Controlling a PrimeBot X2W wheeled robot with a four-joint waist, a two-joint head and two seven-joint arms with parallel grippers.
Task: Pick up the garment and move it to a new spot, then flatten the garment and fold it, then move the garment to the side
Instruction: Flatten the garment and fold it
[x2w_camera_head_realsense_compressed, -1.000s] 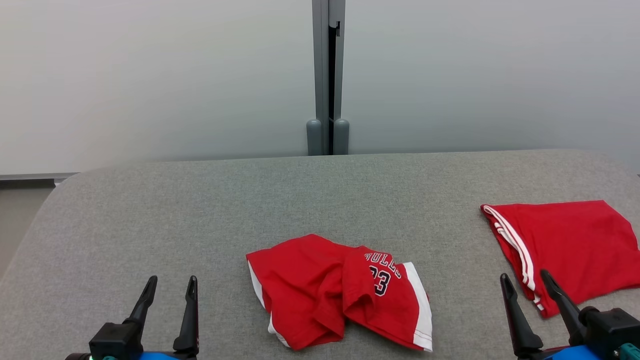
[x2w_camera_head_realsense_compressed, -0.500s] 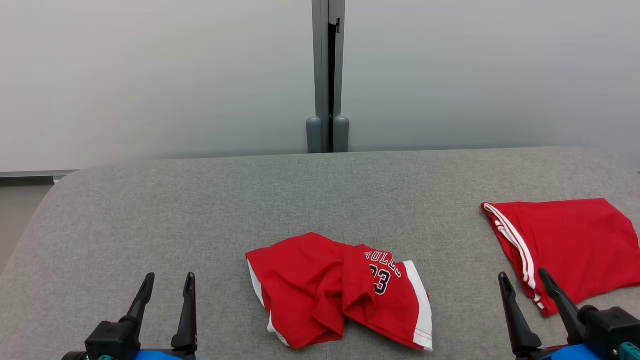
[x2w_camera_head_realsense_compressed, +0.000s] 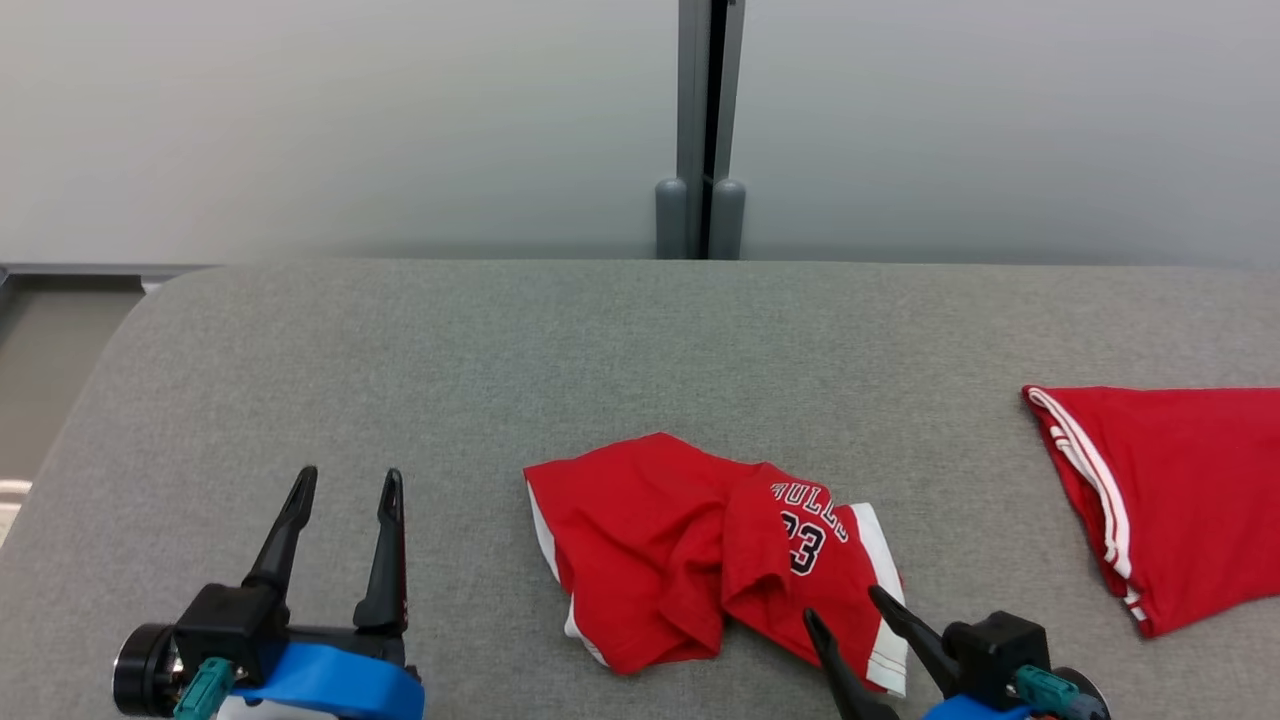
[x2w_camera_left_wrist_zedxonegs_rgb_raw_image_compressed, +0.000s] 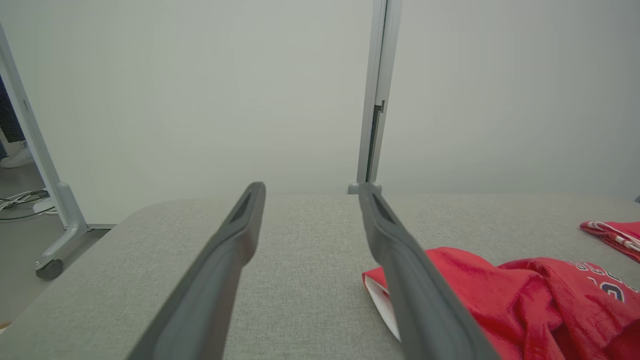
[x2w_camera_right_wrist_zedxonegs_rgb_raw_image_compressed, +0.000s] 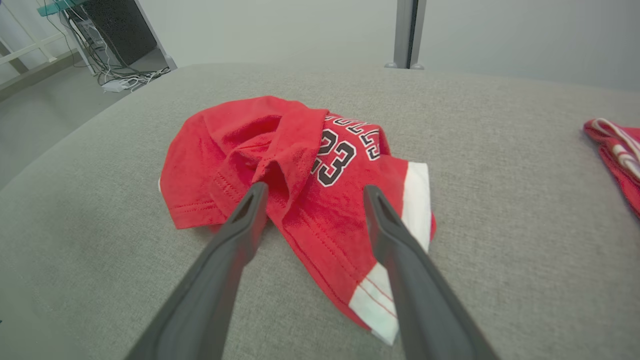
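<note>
A crumpled red jersey with white trim is lying front and centre on the grey fabric worktop, where the right gripper, fingers spread, is straddling its near edge and should probably be pinching low on the raised fold, while the left gripper is hanging spread and empty well to the left.

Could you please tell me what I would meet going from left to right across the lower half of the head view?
left gripper → crumpled red garment printed 23 → red garment with white stripes
</note>
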